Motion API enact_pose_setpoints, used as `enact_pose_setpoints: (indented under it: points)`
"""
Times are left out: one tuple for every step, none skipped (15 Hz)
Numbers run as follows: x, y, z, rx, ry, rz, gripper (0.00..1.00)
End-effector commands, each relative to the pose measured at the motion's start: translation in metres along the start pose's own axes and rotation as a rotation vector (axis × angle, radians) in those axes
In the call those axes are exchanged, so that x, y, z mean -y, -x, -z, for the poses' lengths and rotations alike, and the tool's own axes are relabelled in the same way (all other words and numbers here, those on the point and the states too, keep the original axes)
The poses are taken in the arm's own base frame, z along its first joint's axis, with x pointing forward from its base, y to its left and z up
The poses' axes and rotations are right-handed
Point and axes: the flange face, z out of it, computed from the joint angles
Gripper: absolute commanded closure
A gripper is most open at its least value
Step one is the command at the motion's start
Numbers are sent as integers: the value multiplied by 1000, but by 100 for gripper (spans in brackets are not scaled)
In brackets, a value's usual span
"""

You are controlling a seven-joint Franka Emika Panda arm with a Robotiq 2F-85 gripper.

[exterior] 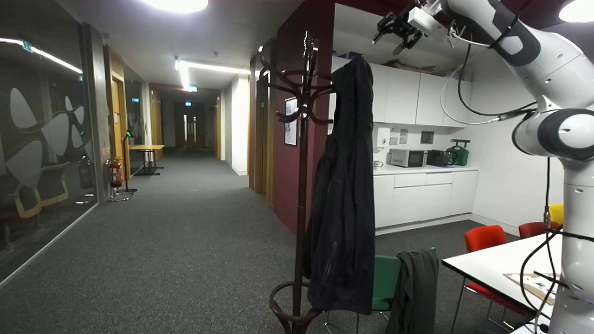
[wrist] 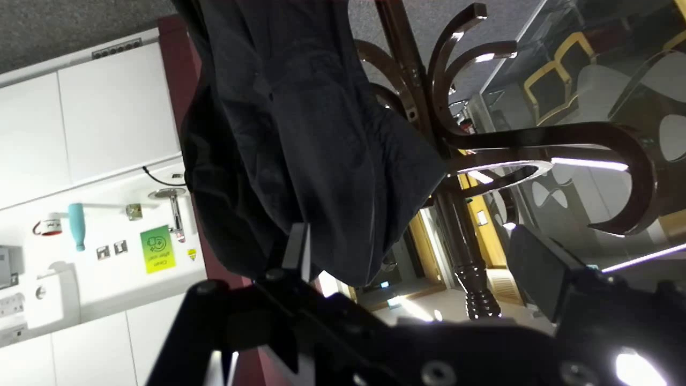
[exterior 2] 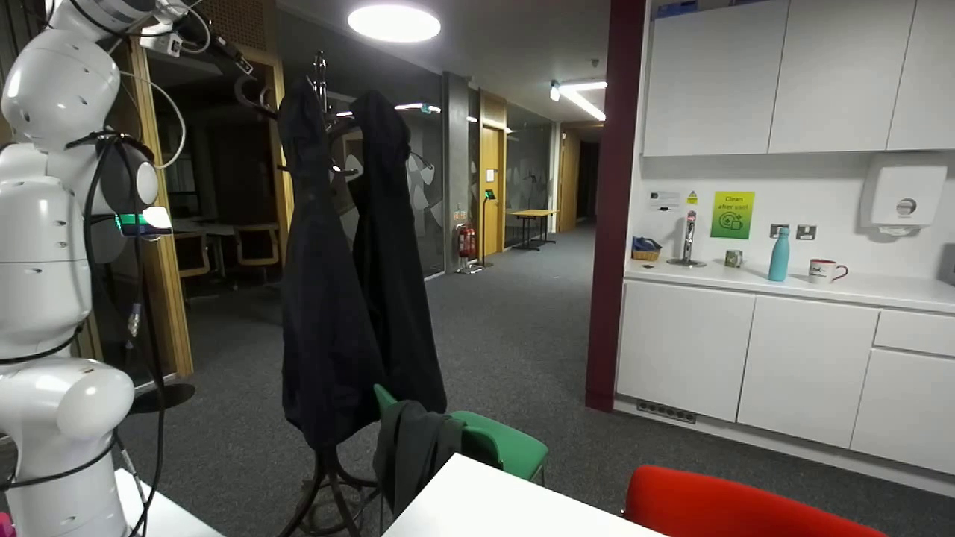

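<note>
Reading "Clean after use!", a sign [exterior 2: 733,215] hangs beyond a jacket [wrist: 321,145].

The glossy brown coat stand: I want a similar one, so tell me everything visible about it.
The glossy brown coat stand looks like bentwood: a post with turned top, curved hooks, an upper ring and, below, another ring and curved legs. It stands upright near a green chair; its feet are cropped. Two dark fabric coats hang from it; several hooks are bare.
</note>
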Motion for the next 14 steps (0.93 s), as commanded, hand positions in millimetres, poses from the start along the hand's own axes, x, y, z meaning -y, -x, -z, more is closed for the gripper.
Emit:
enact_pose_setpoints:
  points:
    - [-6,1,8,26,-17,-21,0]
    - [-7,2,6,9,25,8,0]
    - [-2,-1,2,20,-18,-9,0]
    - [-2,-1,1,19,-11,-9,0]
    - [-1,-1,0,17,-7,-9,0]
    - [0,0,-1,17,-4,-7,0]
    - [1,1,-2,18,-4,-5,0]
    - [2,4,-5,32,12,-3,0]
    - [3,9,-10,56,30,5,0]
    - [5,15,-15,99,42,3,0]
    - [6,22,-21,146,56,0,0]
    - [8,30,-26,194,70,1,0]
    - [9,36,-31,236,80,5,0]
    - [11,43,-35,275,95,11,0]
